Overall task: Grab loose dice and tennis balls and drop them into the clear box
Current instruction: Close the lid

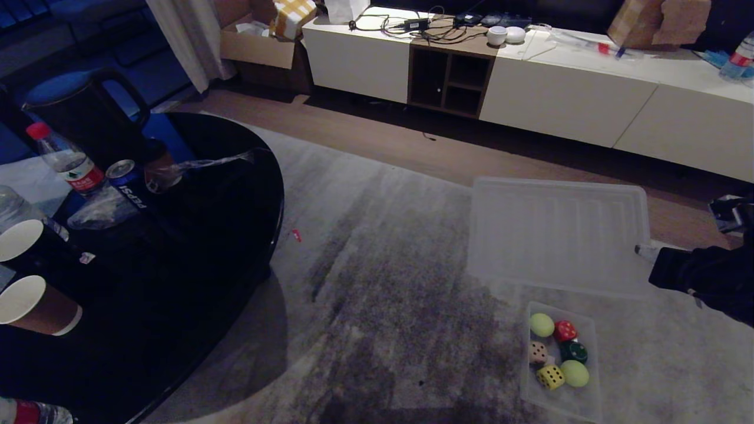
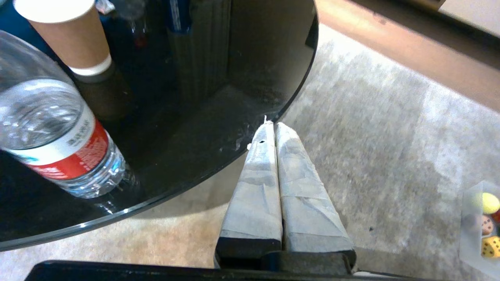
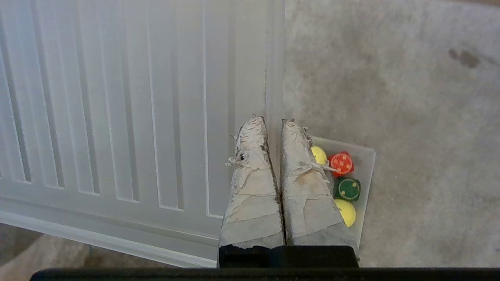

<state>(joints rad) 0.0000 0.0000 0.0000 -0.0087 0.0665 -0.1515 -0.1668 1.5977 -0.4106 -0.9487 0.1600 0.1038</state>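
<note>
The clear box (image 1: 591, 377) sits on the grey carpet at the lower right. Inside it lie two tennis balls (image 1: 541, 324) (image 1: 574, 373) and several dice: red (image 1: 565, 330), beige (image 1: 538, 352), green (image 1: 573, 351) and yellow (image 1: 550, 377). My right gripper (image 3: 267, 123) is shut and empty. It hovers above the edge of the large lid beside the box, and its fingers hide part of the box. My left gripper (image 2: 272, 125) is shut and empty, parked by the black table's edge, with the box (image 2: 468, 195) far off.
A large ribbed translucent lid (image 1: 559, 235) lies on the carpet just beyond the box. A round black glass table (image 1: 235, 194) at the left carries bottles, paper cups (image 1: 35, 306), a can and a kettle. A white cabinet (image 1: 565, 94) lines the back wall.
</note>
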